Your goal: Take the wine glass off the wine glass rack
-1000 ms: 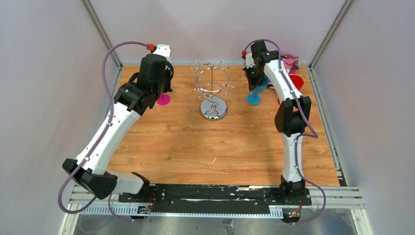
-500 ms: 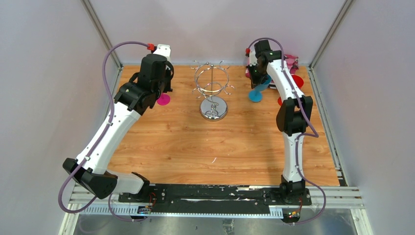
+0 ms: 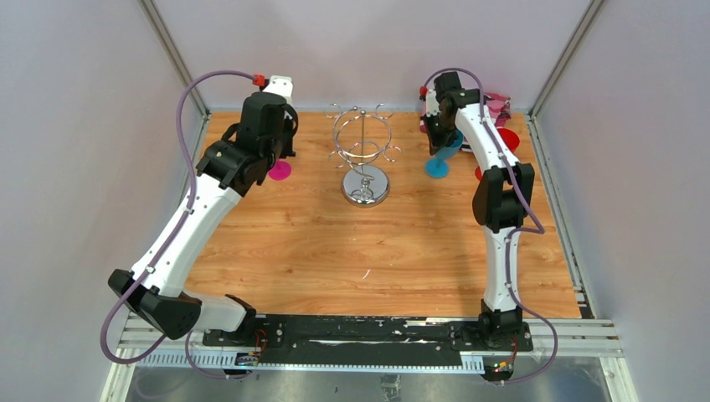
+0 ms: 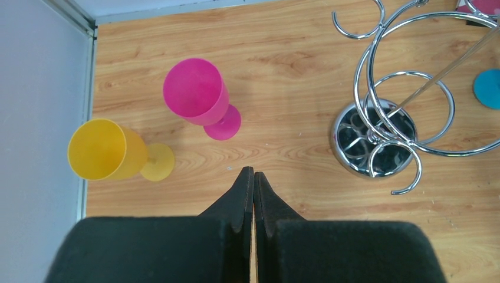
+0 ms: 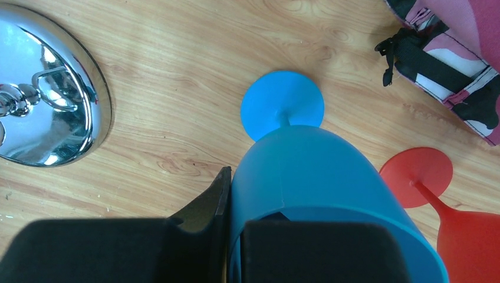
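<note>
Chrome wire shapes the wine glass rack (image 3: 365, 159): we see a thin central pole, a ring of looped arms with curled ends, and a round mirrored base standing on the wood-grain table (image 3: 335, 251). To its right and clear of the wire, the right gripper (image 5: 268, 200) clamps a matte blue plastic wine glass (image 5: 318, 171), the smooth tapered bowl caught between its black fingers. From above the glass leans, its flat disc foot down by the boards; we cannot tell whether it touches them. Just beside it stands a red plastic glass (image 5: 471, 230) with the same round foot, and a pink, black and white fabric pouch (image 5: 454, 53) lies near the back edge. The left gripper (image 4: 253, 180) hovers with its pointed black jaws pressed together, holding nothing. Beyond its tips stand a magenta plastic glass (image 4: 197, 94) and a yellow plastic glass (image 4: 106, 150), upright and side by side, apart from the rack.
</note>
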Motion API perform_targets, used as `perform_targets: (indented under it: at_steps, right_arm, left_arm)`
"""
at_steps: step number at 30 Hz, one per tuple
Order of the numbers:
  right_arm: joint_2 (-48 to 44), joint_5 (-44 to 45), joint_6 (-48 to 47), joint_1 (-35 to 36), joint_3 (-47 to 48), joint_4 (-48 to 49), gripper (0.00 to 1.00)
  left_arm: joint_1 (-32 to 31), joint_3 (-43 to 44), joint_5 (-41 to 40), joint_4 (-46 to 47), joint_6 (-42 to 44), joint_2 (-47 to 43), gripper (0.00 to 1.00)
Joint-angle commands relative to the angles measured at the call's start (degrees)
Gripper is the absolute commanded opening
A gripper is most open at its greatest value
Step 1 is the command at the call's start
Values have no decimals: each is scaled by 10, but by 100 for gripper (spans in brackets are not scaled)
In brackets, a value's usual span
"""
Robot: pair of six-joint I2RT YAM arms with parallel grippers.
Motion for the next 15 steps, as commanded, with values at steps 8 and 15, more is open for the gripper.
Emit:
perform_targets:
  at_steps: [8,15]
  right_arm:
    - [8,7,5,-3,-25,6,0]
    - [10,22,6,0,-37,7,2]
  left_arm:
    - [-4,-2,-12,15,8,7,0]
    - [-4,-4,-14,15,8,11,0]
